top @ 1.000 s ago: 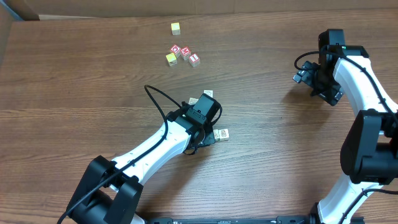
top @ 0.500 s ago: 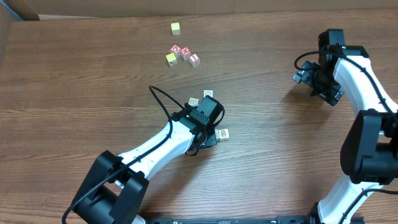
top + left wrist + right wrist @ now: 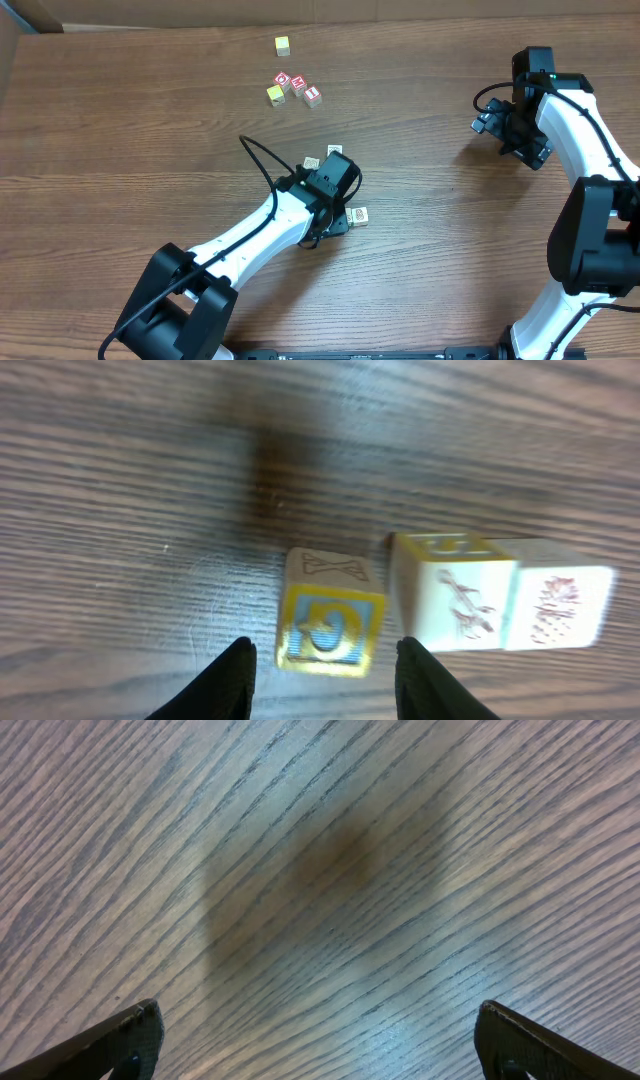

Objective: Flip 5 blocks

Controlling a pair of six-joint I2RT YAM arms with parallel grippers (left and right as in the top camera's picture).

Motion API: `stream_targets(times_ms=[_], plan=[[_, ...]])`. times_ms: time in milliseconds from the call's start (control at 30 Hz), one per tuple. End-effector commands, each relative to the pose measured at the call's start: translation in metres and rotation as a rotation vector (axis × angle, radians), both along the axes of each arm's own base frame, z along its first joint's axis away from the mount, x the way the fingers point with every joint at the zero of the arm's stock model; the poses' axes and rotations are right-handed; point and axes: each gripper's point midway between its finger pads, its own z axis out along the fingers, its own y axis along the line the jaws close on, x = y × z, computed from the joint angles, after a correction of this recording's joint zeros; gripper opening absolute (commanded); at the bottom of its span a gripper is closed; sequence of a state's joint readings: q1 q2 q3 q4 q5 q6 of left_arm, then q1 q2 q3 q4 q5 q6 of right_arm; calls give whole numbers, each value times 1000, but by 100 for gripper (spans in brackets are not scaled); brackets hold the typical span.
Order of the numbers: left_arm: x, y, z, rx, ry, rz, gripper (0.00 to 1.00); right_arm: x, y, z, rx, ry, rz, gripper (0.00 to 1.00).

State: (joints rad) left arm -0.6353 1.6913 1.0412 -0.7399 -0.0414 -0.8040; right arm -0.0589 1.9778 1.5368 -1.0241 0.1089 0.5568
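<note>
In the overhead view, the left gripper (image 3: 333, 214) is seen lowered near the middle of the wooden table (image 3: 120, 130). Its fingers are covered by its own black body, so the width of the jaws cannot be told from here. A pale block (image 3: 335, 151) and a second pale block (image 3: 312, 162) lie just beyond the wrist. The cream blocks (image 3: 358, 214) are set just beside the gripper on the side toward the right arm. Toward the far edge, a cluster of red-and-white cubes (image 3: 298, 88) is gathered, and a lone yellow-topped cube (image 3: 283, 45) is placed apart behind it. The right gripper (image 3: 508, 125) is held well apart from all of these, over bare wood at the table's right. In the left wrist view, the left gripper (image 3: 325, 660) is shown with jaws narrowly parted around a yellow-bordered block (image 3: 330, 625). This block rests on the wood with a blue letter face turned up. A slim strip of wood is visible at each side of it, so nothing is clamped. Just beside it, the cream blocks (image 3: 455, 600) are shown as two, pressed side by side. In the right wrist view, the right gripper (image 3: 318, 1015) is spread wide, with only wood grain between its fingertips.
</note>
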Motion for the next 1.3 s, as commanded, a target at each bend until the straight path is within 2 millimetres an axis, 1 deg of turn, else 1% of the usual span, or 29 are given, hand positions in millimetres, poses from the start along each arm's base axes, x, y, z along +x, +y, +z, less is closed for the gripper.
stream_targets(times_ms=[0,100,200,233,300,367,467,567,700,967,1100,1267], plan=[[25,-13,30,-21,-79,-40,38,0,-4,9,-11,-23,-11,100],[31,-18,48,-23,-94,-65,38,0,-4,9,-11,-23,-11,100],[29,-15,54,-7,-77,-76,36,0,-4,9,-11,-23,-11,100],[27,-12,54,0,-66,-74,34,0,-4,9,-11,-23,-12,100],[20,-3,50,27,-28,-66,25,0,-4,9,-11,-23,-12,100],[16,4,47,52,-11,-60,18,0,-4,9,-11,-23,-11,100],[15,10,44,80,-11,-56,10,0,-4,9,-11,-23,-12,100],[16,20,41,136,-25,-48,4,0,-4,9,-11,-23,-11,100],[19,35,39,212,-48,-36,4,0,-4,9,-11,-23,-12,100],[16,42,23,225,-48,-27,4,0,-4,9,-11,-23,-11,100],[18,50,21,222,-34,-5,4,0,-4,9,-11,-23,-11,100],[19,53,19,189,-10,1,4,0,-4,9,-11,-23,-11,100]])
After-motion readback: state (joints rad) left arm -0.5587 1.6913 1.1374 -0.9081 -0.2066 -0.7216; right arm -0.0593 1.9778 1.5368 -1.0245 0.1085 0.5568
